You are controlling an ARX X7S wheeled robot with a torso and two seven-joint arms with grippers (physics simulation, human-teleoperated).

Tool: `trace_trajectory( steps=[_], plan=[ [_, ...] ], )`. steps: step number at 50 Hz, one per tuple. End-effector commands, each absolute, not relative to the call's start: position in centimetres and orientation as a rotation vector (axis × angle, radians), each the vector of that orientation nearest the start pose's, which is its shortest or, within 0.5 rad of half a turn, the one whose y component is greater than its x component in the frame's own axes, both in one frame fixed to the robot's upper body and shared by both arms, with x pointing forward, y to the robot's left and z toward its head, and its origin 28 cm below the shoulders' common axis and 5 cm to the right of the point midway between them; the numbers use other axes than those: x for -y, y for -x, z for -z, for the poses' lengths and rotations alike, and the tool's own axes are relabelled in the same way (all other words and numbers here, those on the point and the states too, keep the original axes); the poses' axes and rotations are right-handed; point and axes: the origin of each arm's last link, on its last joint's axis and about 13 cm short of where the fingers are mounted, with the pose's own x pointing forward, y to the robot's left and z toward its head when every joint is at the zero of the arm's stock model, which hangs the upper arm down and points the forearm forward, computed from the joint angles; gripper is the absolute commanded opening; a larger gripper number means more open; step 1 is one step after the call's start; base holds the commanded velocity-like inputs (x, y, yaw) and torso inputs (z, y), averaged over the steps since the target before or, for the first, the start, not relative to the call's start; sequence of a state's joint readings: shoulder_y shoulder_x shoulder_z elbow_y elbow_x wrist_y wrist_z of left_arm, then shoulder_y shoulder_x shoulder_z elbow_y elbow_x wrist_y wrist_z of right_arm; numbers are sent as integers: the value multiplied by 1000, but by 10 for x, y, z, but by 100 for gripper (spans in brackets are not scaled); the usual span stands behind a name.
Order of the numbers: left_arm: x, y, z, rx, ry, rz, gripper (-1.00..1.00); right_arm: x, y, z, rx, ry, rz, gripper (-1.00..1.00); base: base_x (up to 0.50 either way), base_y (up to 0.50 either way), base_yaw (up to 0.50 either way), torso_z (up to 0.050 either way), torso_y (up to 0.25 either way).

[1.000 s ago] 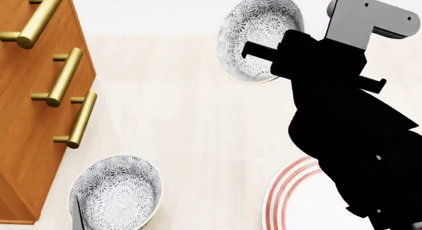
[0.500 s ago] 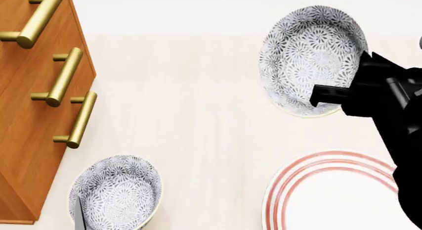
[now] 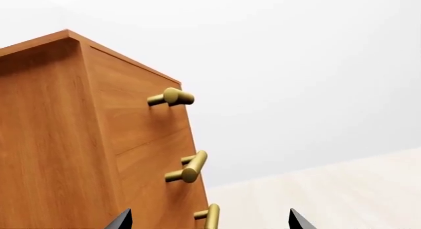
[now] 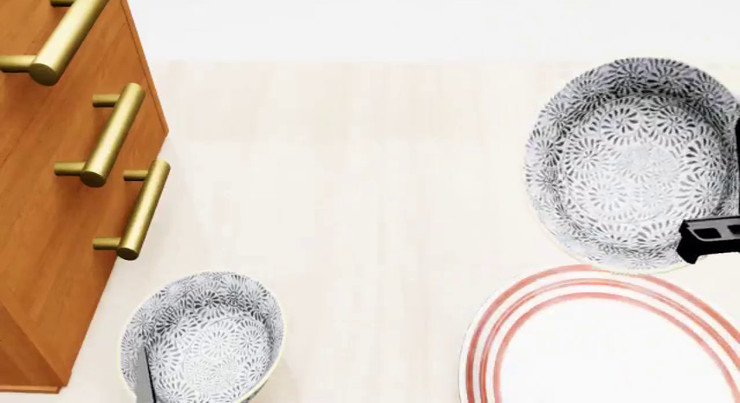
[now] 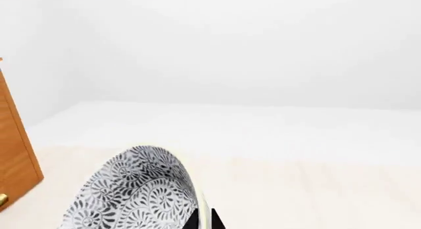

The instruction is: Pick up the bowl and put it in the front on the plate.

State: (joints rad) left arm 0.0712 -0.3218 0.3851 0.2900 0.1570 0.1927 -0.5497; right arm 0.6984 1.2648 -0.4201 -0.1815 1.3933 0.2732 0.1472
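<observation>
The bowl (image 4: 630, 165), white with a dense grey-blue flower pattern, hangs tilted just behind the plate (image 4: 601, 342), which has red rings and lies at the front right. My right gripper (image 4: 697, 237) shows only as a black tip at the right edge, on the bowl's rim. In the right wrist view the bowl (image 5: 131, 189) stands on edge. There my right gripper (image 5: 204, 221) is shut on its rim, one finger on each side. My left gripper (image 3: 209, 223) is open, and only its two tips show, in front of the wooden cabinet (image 3: 72, 140).
A second patterned bowl (image 4: 206, 338) sits at the front left beside the wooden cabinet (image 4: 47, 204) with brass handles (image 4: 116, 134). A thin grey sliver (image 4: 141, 379) crosses that bowl. A pale tabletop (image 4: 347, 204) lies between the two bowls.
The held bowl has travelled right and toward the front, close to the plate's far rim. My right arm has slid almost wholly out of the head view.
</observation>
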Motion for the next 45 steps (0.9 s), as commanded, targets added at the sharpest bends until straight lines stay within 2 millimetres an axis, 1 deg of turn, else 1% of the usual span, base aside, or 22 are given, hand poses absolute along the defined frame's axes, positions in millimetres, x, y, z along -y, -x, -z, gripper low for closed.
trace_trajectory(
  steps=[1,6,9,14,19,32,39,45],
  plan=[
    [-192,-183,-60,449,-241,-72,100,287,-241,-248,74,80,-241,-100,0,0,0,0,0],
    [-192,-183,-60,446,-241,-69,100,294,-237,-244,77,126,-273,-100,0,0,0,0,0],
    [-191,-183,-60,445,-240,-67,100,300,-237,-244,72,123,-259,-100,0,0,0,0,0],
    [-191,-183,-59,442,-241,-63,100,298,-234,-234,61,181,-316,-100,0,0,0,0,0],
    [-191,-183,-59,441,-239,-62,100,295,-229,-235,66,220,-381,-100,0,0,0,0,0],
    [-191,-183,-59,437,-237,-59,100,296,-220,-232,65,257,-473,-100,0,0,0,0,1],
    [-191,-183,-58,433,-234,-57,100,300,-214,-236,73,258,-514,-100,0,0,0,0,0],
    [-191,-183,-58,432,-233,-55,100,300,-212,-231,65,262,-531,-100,0,0,0,0,0]
  ],
)
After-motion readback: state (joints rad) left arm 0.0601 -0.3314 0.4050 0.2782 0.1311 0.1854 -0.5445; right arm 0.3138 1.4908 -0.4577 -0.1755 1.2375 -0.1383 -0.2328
